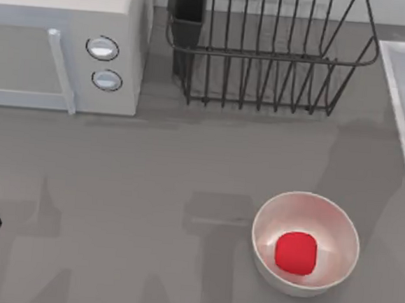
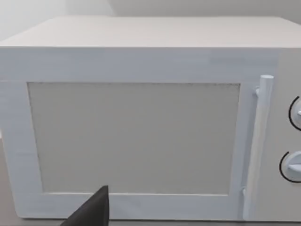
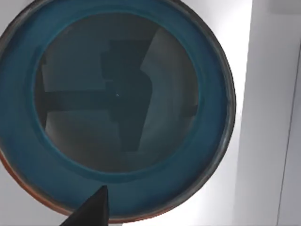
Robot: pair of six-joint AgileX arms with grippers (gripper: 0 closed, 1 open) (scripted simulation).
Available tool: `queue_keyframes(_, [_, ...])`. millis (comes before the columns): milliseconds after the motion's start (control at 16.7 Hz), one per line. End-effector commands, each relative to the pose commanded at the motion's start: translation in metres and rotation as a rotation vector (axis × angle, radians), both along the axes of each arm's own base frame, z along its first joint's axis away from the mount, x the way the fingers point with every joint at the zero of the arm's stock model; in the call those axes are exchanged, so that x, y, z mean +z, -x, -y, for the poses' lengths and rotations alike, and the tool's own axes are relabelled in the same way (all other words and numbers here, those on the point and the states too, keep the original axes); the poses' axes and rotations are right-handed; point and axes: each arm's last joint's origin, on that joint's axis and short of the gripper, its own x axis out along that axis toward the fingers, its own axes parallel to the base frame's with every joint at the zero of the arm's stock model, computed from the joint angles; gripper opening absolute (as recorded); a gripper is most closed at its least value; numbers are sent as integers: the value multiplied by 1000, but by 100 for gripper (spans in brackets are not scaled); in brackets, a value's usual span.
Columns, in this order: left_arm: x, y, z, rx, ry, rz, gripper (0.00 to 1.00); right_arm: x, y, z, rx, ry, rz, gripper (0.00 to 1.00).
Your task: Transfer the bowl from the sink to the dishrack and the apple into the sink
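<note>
Bowl [image 3: 207, 155] sat in sink [image 1: 404, 90], right pincer above it, finger state unclear | apple [image 1: 296, 253] in white bowl [image 1: 337, 225] on surface | dishrack [image 1: 266, 58] empty | nothing transferred | left arm parked facing microwave [image 2: 141, 132].

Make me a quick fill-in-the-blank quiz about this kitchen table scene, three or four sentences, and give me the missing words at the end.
1. The apple lies inside the ____ bowl.
2. The teal-blue bowl rests in the ____.
3. The black utensil cup sits at a corner of the ____.
4. The microwave has ____ round knobs.

Missing words: white; sink; dishrack; two
</note>
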Motion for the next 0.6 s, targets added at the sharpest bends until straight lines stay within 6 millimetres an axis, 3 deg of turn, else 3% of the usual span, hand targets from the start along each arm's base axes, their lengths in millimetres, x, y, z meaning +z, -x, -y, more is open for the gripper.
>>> queue_keyframes(300, [0, 0, 0, 0, 0, 0, 100, -15, -7, 16, -17, -26, -42, 100])
queue_keyframes(600, [0, 0, 0, 0, 0, 0, 100, -15, -7, 17, -18, -27, -44, 100])
